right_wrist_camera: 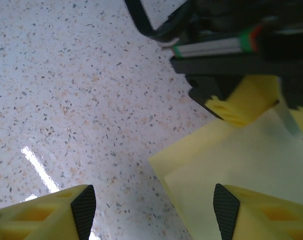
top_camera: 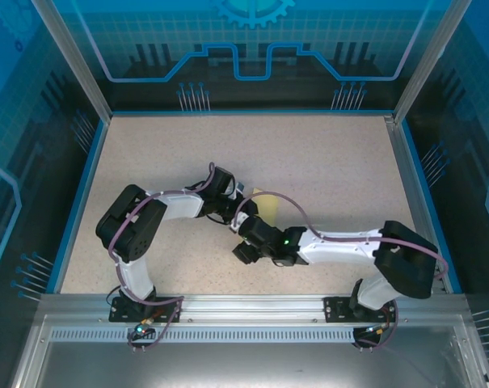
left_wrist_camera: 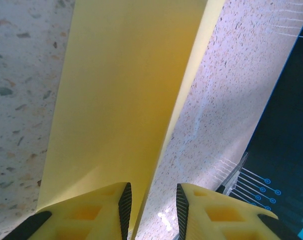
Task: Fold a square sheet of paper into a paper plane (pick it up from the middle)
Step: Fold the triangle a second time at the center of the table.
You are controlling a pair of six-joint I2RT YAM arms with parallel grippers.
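Observation:
The square sheet of paper (left_wrist_camera: 126, 90) is pale yellow and lies folded on the speckled table, one long edge slightly raised. In the top view a small yellow patch of the paper (top_camera: 256, 194) shows between the two wrists. My left gripper (left_wrist_camera: 153, 207) hangs low over it, jaws a little apart, the raised edge running between them close to the left pad (left_wrist_camera: 124, 207); bare table shows in the rest of the gap. My right gripper (right_wrist_camera: 154, 210) is open wide over a layered corner of the paper (right_wrist_camera: 241, 165), its right fingertip (right_wrist_camera: 225, 210) above the sheet.
The left gripper's yellow finger (right_wrist_camera: 236, 107) and dark wrist hardware sit just beyond the paper in the right wrist view. Both arms crowd the table's middle (top_camera: 252, 218). Blue rails and glass walls (top_camera: 89, 178) bound the speckled table (top_camera: 325, 162).

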